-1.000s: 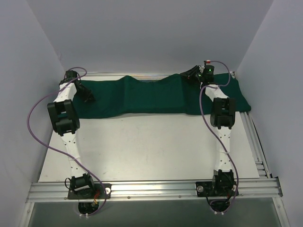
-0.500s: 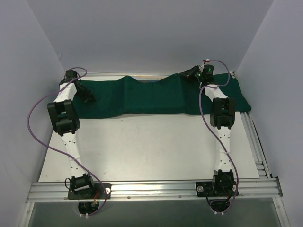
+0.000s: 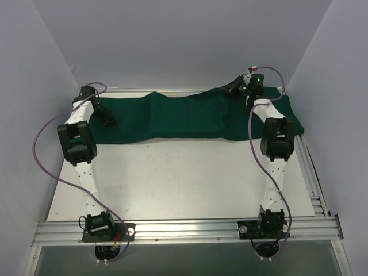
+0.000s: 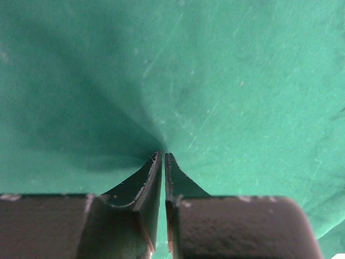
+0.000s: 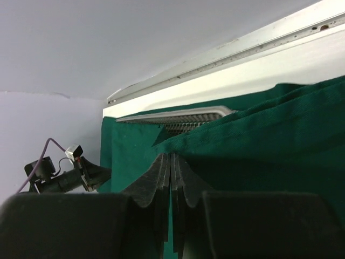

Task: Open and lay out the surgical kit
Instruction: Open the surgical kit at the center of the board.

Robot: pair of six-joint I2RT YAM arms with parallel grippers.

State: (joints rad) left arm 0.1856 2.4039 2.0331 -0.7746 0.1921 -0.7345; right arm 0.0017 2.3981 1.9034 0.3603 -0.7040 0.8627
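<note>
The green cloth wrap (image 3: 184,115) is lying as a long band across the 12 o'clock side of the table (image 3: 184,184), reaching from the 10 o'clock corner to the 2 o'clock corner. Over the last second the right gripper (image 3: 234,87) has closed most of the way and is now pinching the far hem of the wrap at about 1 o'clock. The right elbow is swinging outward toward 3 o'clock while the wrist is drawing back toward 12 o'clock. In the right wrist view the right gripper (image 5: 171,159) is holding a fold of cloth at its tips, and the edge of the wire-mesh tray (image 5: 183,120) is showing just beyond the lifted hem. The left gripper (image 4: 163,157) is holding its place at 10 o'clock, with its jaws almost together and the cloth puckering into them, so it is clamping the wrap there. The change indicates that the unwrapping step is starting on the right side: a flap is being peeled off the tray. The tray is otherwise covered, and no instruments are in view.
</note>
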